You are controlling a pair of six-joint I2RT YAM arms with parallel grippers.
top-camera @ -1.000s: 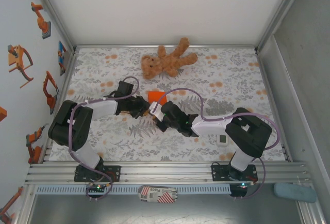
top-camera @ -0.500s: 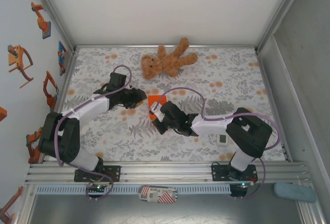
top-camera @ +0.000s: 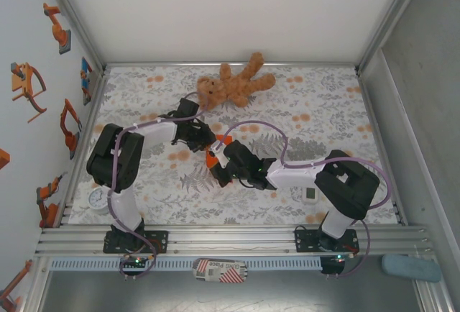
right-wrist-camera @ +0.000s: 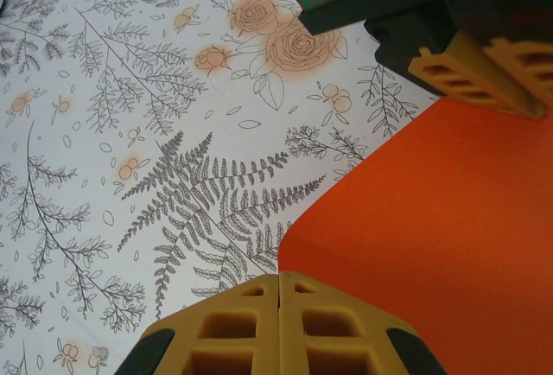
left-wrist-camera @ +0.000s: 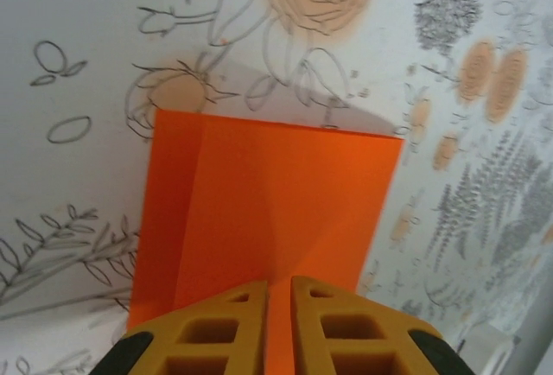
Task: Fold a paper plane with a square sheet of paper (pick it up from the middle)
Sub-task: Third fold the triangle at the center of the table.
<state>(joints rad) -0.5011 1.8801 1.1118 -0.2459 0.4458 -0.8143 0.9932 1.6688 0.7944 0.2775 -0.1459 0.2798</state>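
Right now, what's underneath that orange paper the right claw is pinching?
Under the orange paper sheet, pinched by the right gripper, lies the floral tablecloth, visible past its edges. The patch directly beneath is covered, so anything there is unseen.

**White-walled bay around a flowered table**

The teddy bear lies at the far edge of a table covered in a print of grey ferns and orange roses. Just behind the bear rises a plain white back wall. Well to its left, a pale side wall carries orange stickers; well to its right stands a grey panel. Aluminium rails bound the table's edge opposite the bear. The light is even.
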